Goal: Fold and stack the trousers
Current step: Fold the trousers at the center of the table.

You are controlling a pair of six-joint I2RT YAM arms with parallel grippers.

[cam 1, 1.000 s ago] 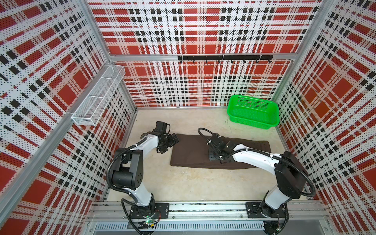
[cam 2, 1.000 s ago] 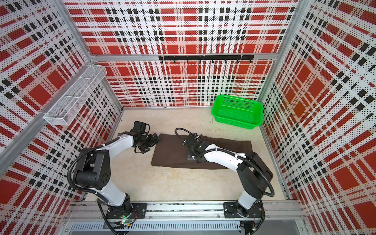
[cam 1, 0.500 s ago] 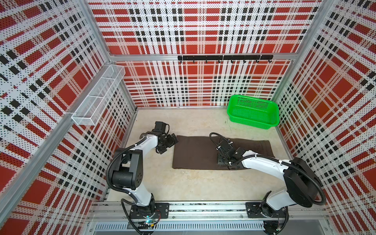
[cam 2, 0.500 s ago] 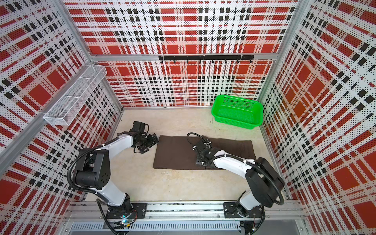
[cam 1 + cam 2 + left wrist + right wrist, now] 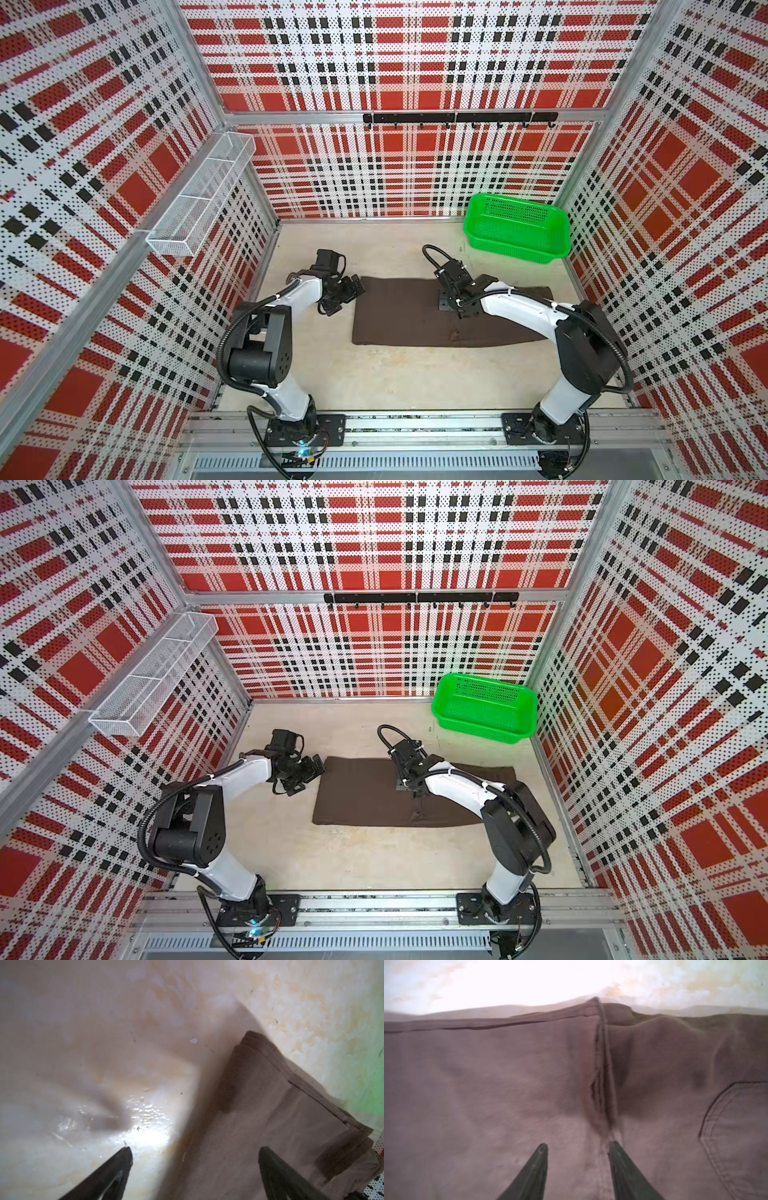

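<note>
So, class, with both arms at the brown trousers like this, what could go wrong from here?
1. The right pincer hangs part open over a raised ridge in the trousers; closing there might pinch only the top layer and pull the fold apart.
2. The left pincer is wide open astride the trousers' end, half over bare floor; it may catch only the edge or scrape the floor.

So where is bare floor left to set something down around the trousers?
Widest: the floor between the trousers and the front rail. Also behind the trousers, beside the green basket. Crowded: the left tool at one end of them, the right tool over their middle.
</note>
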